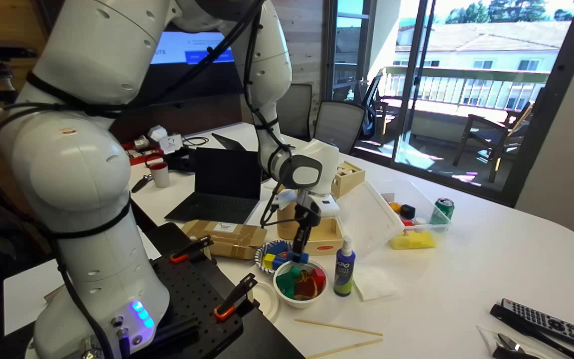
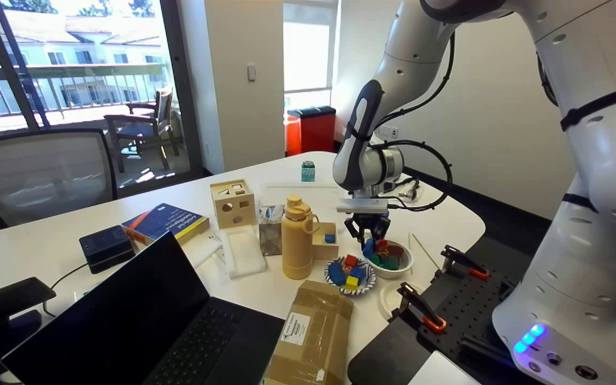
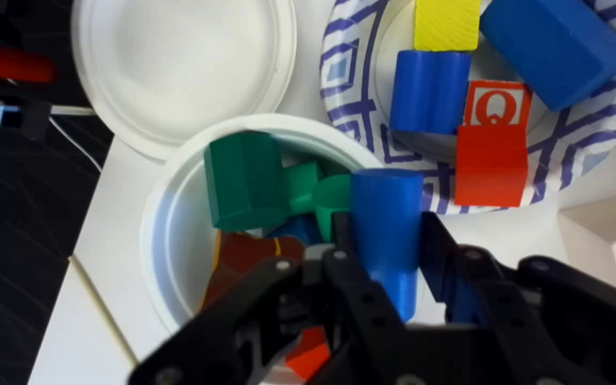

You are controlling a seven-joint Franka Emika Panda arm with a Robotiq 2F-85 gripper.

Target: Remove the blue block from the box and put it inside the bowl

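Observation:
The small dark-blue block (image 2: 330, 238) lies inside the tan wooden open-topped box (image 2: 325, 253). The box also shows in an exterior view (image 1: 325, 246) and partly at the right of the wrist view (image 3: 588, 240), where the block is not visible. My gripper (image 3: 386, 230) is shut on a blue cylinder (image 3: 388, 208), a different piece. It holds the cylinder at the rim of the white bowl (image 3: 158, 256), on the patterned bowl's side. The white bowl (image 1: 299, 302) holds green and red pieces. The patterned bowl (image 2: 366, 289) holds blue, yellow and red blocks.
A spray bottle (image 1: 345, 269) stands beside the white bowl and box. A tan flask (image 2: 297, 246) stands against the box's side. A cardboard package (image 2: 313, 326), a white plate (image 3: 185, 64) and thin sticks (image 1: 339, 327) lie near the bowls.

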